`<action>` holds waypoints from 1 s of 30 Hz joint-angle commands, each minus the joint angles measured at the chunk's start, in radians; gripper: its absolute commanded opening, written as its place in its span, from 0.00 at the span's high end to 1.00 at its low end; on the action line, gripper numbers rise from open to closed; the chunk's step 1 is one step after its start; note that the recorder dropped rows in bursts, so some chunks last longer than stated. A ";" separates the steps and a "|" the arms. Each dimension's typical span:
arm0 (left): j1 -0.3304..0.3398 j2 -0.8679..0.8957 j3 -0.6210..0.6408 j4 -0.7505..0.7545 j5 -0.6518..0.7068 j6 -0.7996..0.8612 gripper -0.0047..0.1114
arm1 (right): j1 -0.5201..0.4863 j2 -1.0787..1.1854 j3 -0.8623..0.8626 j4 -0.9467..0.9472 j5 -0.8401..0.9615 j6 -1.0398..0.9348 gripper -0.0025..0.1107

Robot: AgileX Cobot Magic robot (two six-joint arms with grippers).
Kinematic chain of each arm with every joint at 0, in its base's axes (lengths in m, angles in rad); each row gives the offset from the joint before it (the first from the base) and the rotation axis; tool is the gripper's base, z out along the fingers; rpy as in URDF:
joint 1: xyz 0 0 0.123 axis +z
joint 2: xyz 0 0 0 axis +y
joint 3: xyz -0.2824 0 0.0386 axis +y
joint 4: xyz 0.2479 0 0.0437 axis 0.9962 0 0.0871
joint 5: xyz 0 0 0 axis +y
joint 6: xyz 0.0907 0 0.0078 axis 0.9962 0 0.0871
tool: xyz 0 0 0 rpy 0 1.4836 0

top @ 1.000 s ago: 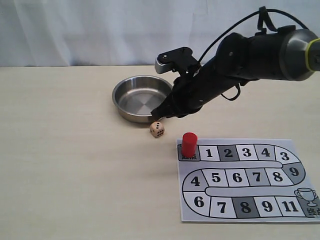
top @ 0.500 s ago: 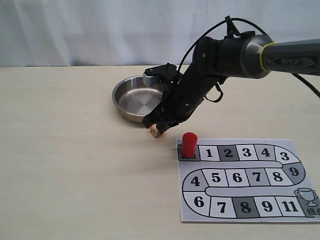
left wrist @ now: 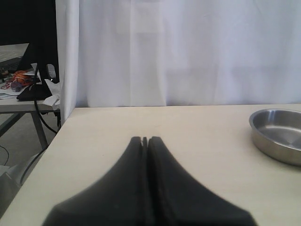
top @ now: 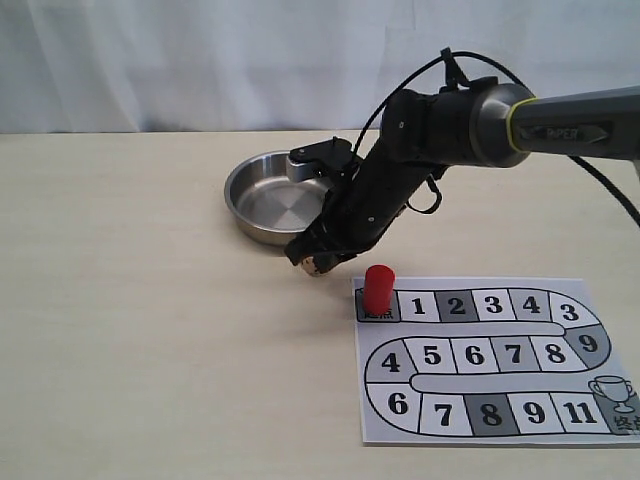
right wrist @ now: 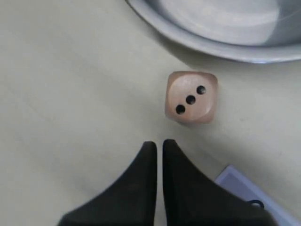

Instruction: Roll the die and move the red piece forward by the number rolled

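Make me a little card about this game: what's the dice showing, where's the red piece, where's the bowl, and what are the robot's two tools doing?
die: small beige wooden die with black pips, on the table beside the bowl, three pips facing the right wrist camera
piece: small red cylinder, upright on the board's dark corner square, next to square 1
bowl: round steel bowl
board: printed paper number board
right tool: shut, close to the die, not holding it
left tool: shut, holding nothing
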 commanded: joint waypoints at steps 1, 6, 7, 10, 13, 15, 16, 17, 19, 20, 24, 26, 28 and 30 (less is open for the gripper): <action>0.000 -0.001 -0.005 -0.001 -0.011 -0.002 0.96 | 0.000 0.021 -0.005 -0.010 0.016 -0.006 0.94; 0.000 -0.001 -0.005 -0.001 -0.011 -0.002 0.96 | 0.000 0.051 -0.005 -0.007 0.017 -0.006 0.94; 0.000 -0.001 -0.005 -0.001 -0.011 -0.002 0.96 | 0.000 0.053 -0.005 -0.007 0.017 -0.006 0.94; 0.000 -0.001 -0.005 -0.001 -0.011 -0.002 0.96 | 0.000 0.052 -0.005 -0.007 0.017 -0.004 0.94; 0.000 -0.001 -0.005 -0.001 -0.013 -0.002 0.96 | 0.000 0.052 -0.005 -0.007 0.017 -0.004 0.94; 0.000 -0.001 -0.005 -0.001 -0.013 -0.002 0.96 | 0.000 0.052 -0.005 -0.007 0.017 -0.004 0.94; 0.000 -0.001 -0.005 -0.001 -0.013 -0.002 0.96 | 0.000 0.052 -0.005 -0.007 0.017 -0.004 0.94; 0.000 -0.001 -0.005 -0.001 -0.013 -0.002 0.96 | 0.000 0.052 -0.005 -0.007 0.017 -0.004 0.94; 0.000 -0.001 -0.005 -0.001 -0.013 -0.002 0.96 | 0.000 0.052 -0.005 -0.007 0.017 -0.004 0.94; 0.000 -0.001 -0.005 -0.001 -0.013 -0.002 0.96 | 0.000 0.052 -0.005 -0.007 0.015 -0.004 0.94; 0.000 -0.001 -0.005 -0.001 -0.013 -0.002 0.96 | 0.000 0.052 -0.005 -0.007 0.004 -0.004 0.94; 0.000 -0.001 -0.005 -0.001 -0.013 -0.002 0.96 | 0.000 0.052 -0.005 -0.007 0.001 -0.004 0.94; 0.000 -0.001 -0.005 -0.001 -0.013 -0.002 0.96 | 0.000 0.052 -0.005 -0.007 -0.007 -0.004 0.94; 0.000 -0.001 -0.005 -0.001 -0.013 -0.002 0.96 | 0.000 0.052 -0.005 -0.007 -0.018 -0.004 0.94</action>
